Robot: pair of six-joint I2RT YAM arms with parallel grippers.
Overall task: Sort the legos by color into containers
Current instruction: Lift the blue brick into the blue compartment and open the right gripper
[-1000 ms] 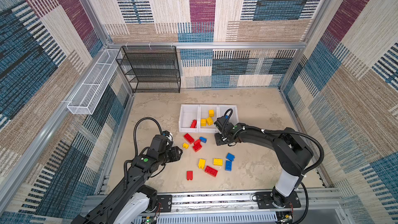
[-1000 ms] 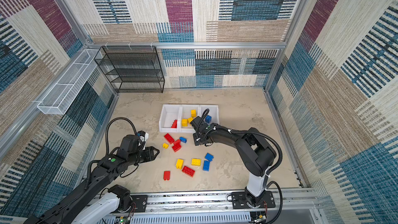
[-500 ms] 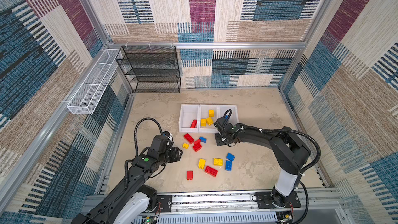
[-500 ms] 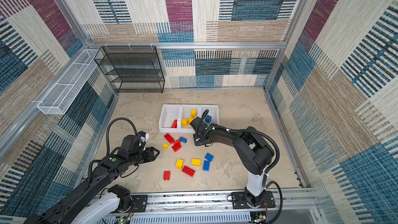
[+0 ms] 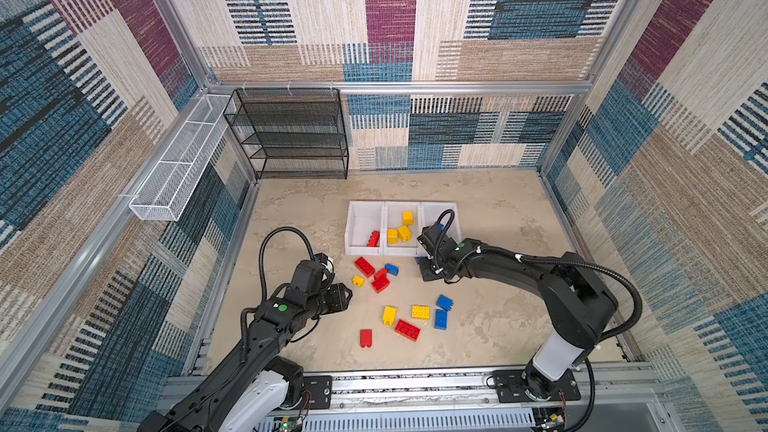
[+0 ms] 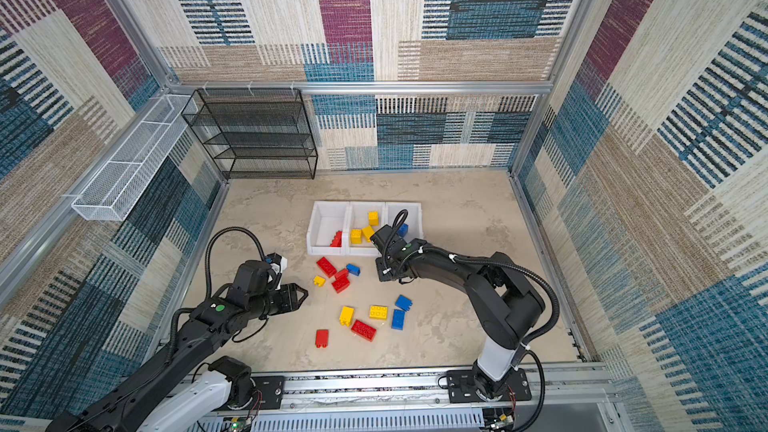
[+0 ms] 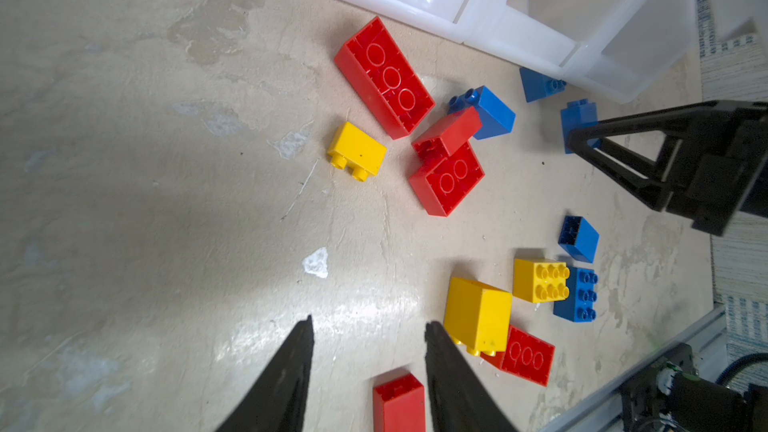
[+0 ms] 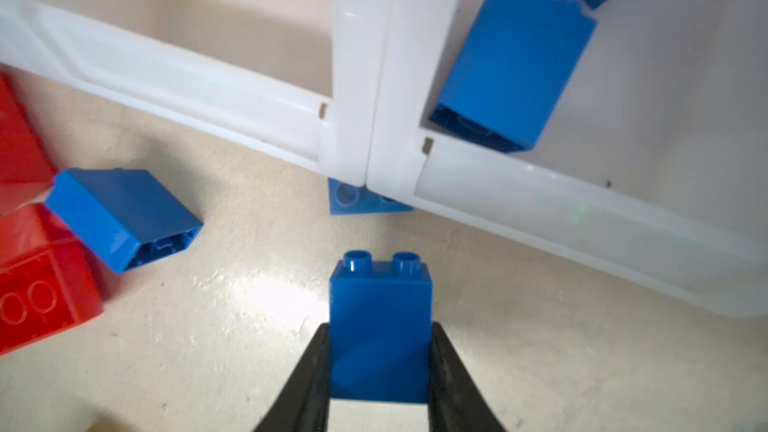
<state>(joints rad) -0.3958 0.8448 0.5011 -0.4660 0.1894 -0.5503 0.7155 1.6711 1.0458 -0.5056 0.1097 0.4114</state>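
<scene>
Just before the containers (image 8: 232, 89), by the seam between the middle and right ones, the right gripper (image 8: 379, 328) has its jaws pressed on both sides of a blue lego (image 8: 380, 305) low at the table (image 5: 498, 222). Well apart, the left gripper (image 7: 370, 321) hovers with jaws partly spread and empty, near loose legos (image 5: 365, 266). Red, yellow and blue legos lie in separate containers.

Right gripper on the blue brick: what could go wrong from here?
1. The right gripper pinches the blue brick only at the end away from its studs, so it may pivot or slip when lifted.
2. The bin wall stands close ahead; a low carry could knock the brick against it.
</scene>
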